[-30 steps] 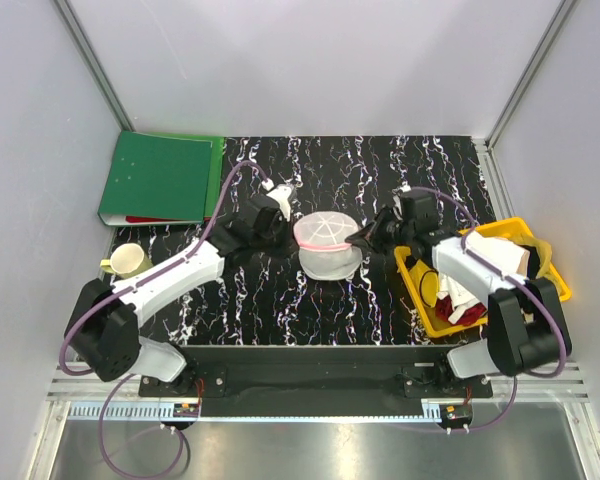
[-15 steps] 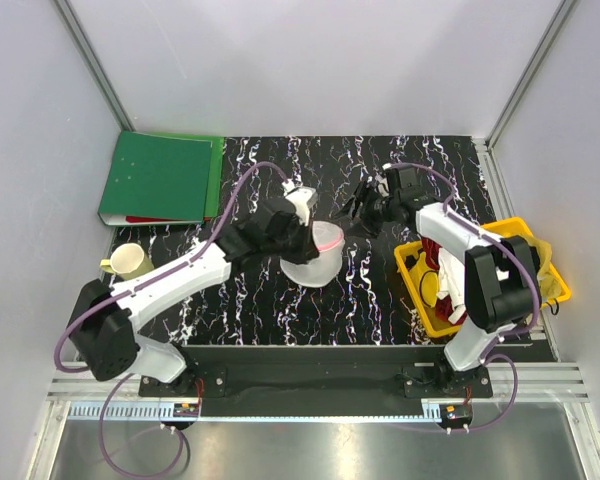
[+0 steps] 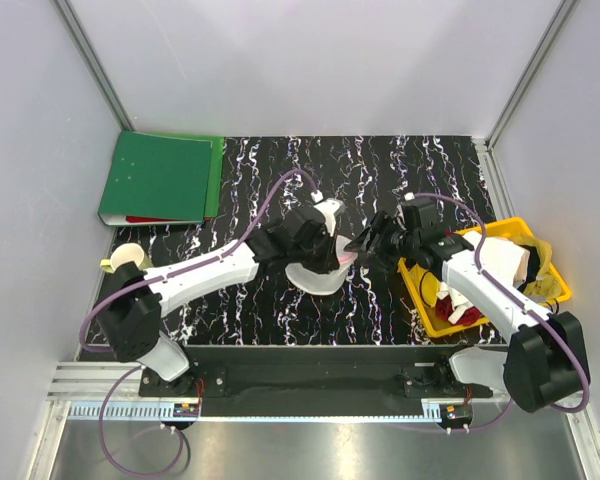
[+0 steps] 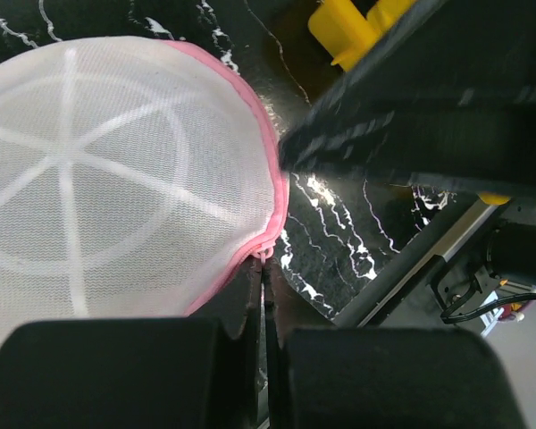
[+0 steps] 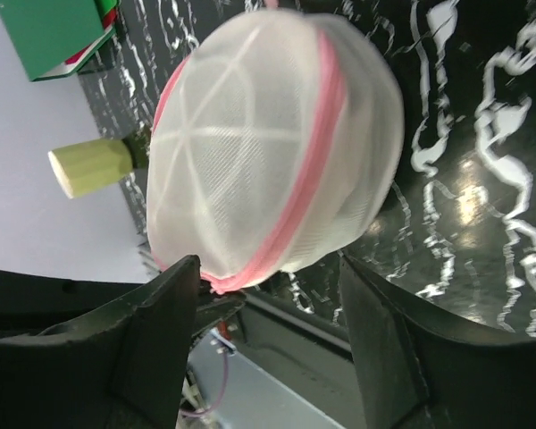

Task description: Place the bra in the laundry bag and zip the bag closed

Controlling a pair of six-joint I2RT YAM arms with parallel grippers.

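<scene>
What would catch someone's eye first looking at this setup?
The white mesh drum bag with pink rims sits at centre, its rim pinched by the left gripper while the right gripper stands open facing it. Next come the yellow plastic basket of white and red clothes on the right, and the green binder far left.

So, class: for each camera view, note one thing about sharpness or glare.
Top external: evenly lit, sharp throughout. Left wrist: laundry bag mesh crisp, the right tool dark and out of focus. Right wrist: the bag slightly blurred, bright glare on the table.
</scene>
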